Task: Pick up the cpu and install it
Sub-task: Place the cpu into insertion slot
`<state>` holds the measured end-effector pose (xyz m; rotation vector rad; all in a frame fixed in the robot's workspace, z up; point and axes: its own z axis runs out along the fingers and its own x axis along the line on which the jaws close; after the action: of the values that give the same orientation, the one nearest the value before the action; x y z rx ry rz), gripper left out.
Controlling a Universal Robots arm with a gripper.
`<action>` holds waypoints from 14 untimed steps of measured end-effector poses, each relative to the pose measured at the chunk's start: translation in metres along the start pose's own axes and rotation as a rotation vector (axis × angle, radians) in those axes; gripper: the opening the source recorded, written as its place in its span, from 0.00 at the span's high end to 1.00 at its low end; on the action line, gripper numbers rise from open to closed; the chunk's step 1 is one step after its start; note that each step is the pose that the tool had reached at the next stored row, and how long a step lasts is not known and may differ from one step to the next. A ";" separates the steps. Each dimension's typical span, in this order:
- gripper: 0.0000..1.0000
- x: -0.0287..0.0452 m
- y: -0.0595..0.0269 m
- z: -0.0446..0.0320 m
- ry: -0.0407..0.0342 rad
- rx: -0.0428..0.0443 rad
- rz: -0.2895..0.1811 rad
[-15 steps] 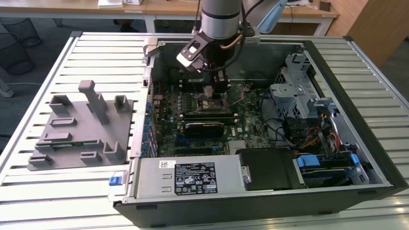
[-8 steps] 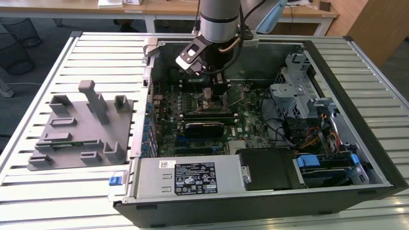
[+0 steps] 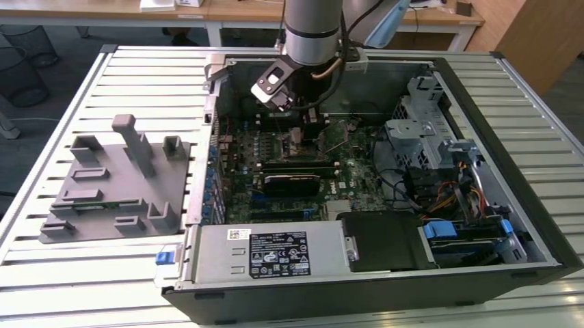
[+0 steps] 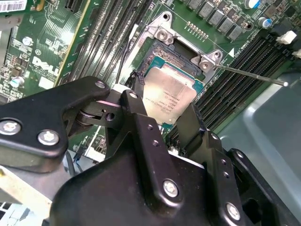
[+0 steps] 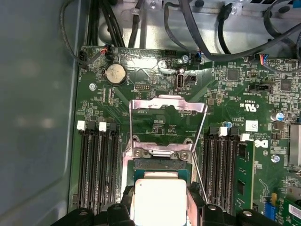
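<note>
Grips the cpu (image 4: 171, 92) in the claw (image 4: 163, 107), black fingers (image 4: 141, 123) pinched narrow on 2 opposite edges, silvery top plate facing up. Holds it directly over the open socket (image 5: 162, 165) of the green motherboard (image 5: 235, 94), with the metal load plate (image 5: 167, 107) swung up and the thin lever (image 4: 254, 76) standing out beside it; cannot tell whether chip and socket touch. Reaches down by the arm (image 3: 312, 27) into the open computer case (image 3: 438, 294) lying on the slatted table (image 3: 55, 287), grey fixture (image 3: 109, 198) just beside the case on the exterior view's left.
</note>
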<state>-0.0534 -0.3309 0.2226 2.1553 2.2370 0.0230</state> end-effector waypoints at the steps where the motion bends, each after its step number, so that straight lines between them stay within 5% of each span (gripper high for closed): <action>1: 0.47 0.0003 -0.0001 0.0010 0.0000 0.0000 0.002; 14: 0.47 0.0011 -0.0006 0.0166 -0.0003 0.0001 0.005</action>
<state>-0.0534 -0.3300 0.2060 2.1603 2.2321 0.0227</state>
